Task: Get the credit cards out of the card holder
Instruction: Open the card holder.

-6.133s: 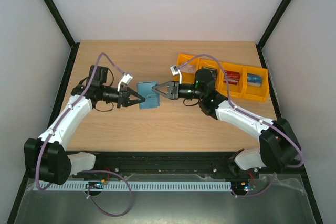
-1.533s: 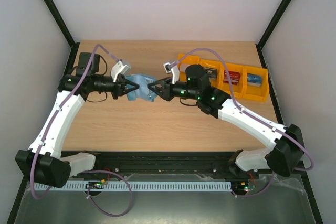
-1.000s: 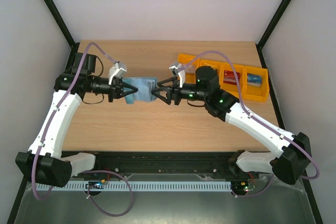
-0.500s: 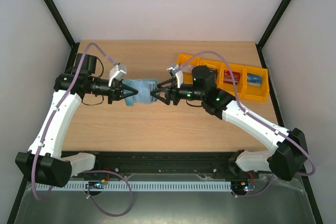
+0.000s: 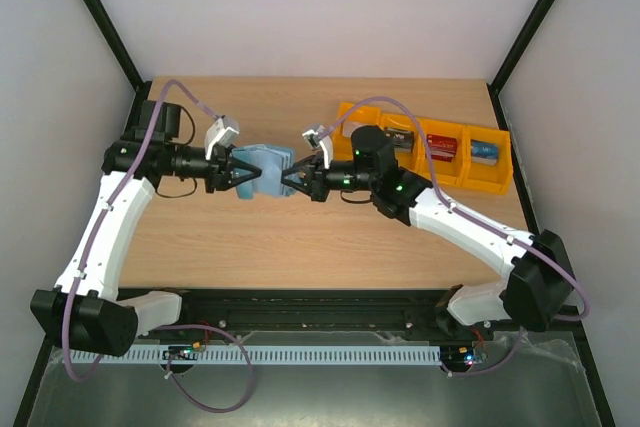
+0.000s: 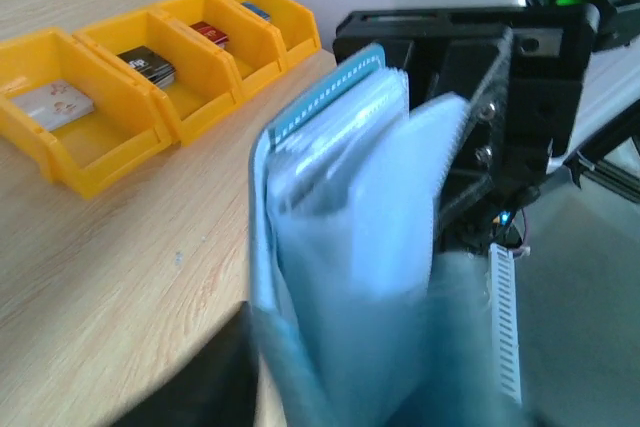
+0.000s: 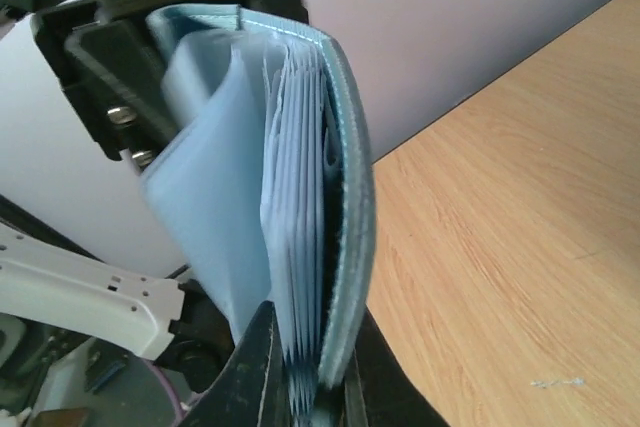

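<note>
The teal-blue card holder (image 5: 262,168) hangs in the air above the table, held between both grippers. My left gripper (image 5: 241,173) is partly open around its left end. My right gripper (image 5: 289,183) is shut on its right end, its fingers (image 7: 250,372) clamped over the pale blue inner pockets (image 7: 295,247) and the outer cover. The card holder (image 6: 350,247) fills the middle of the left wrist view, blurred. I see no card in the pockets. A grey card (image 6: 55,105), a black card (image 6: 148,65), a red card (image 6: 210,34) and a blue card (image 6: 255,12) lie in orange bins.
A row of orange bins (image 5: 463,173) stands at the back right of the wooden table (image 5: 300,247); the right arm passes over its left end. Black frame posts run along both sides of the table.
My right gripper has moved left toward the left gripper, and the card holder between them has folded narrower. The left arm has moved up.
</note>
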